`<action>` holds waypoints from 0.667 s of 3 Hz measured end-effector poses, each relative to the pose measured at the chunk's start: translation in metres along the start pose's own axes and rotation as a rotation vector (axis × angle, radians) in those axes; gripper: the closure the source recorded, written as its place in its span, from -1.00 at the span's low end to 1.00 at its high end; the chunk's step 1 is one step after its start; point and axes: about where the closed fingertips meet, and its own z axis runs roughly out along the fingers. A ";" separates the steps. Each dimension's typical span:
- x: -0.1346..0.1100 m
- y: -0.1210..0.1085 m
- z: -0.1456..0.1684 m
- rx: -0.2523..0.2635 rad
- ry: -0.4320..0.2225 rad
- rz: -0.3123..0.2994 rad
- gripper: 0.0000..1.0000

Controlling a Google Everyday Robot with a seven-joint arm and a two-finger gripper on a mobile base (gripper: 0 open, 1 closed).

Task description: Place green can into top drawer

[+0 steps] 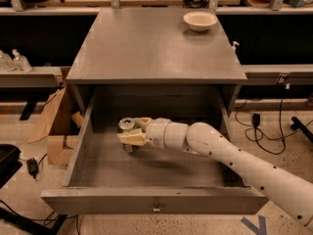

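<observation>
The top drawer (156,201) stands pulled fully out below the grey cabinet, its front panel with a small metal knob nearest the camera. My gripper (133,132) reaches in from the right, inside the drawer toward its back left. It is opening around the green can (127,128), whose silver top shows above the cream fingers (131,139). The can is upright, low over the drawer floor; its lower body is mostly hidden by the fingers.
A cream bowl (200,20) sits on the cabinet top (151,48) at the back right. Cardboard boxes (56,126) lie on the floor left of the drawer. Cables trail on the floor at right. Two clear bottles (14,61) stand on a shelf at far left.
</observation>
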 end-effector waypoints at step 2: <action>0.000 0.003 0.003 -0.007 0.000 -0.001 -0.42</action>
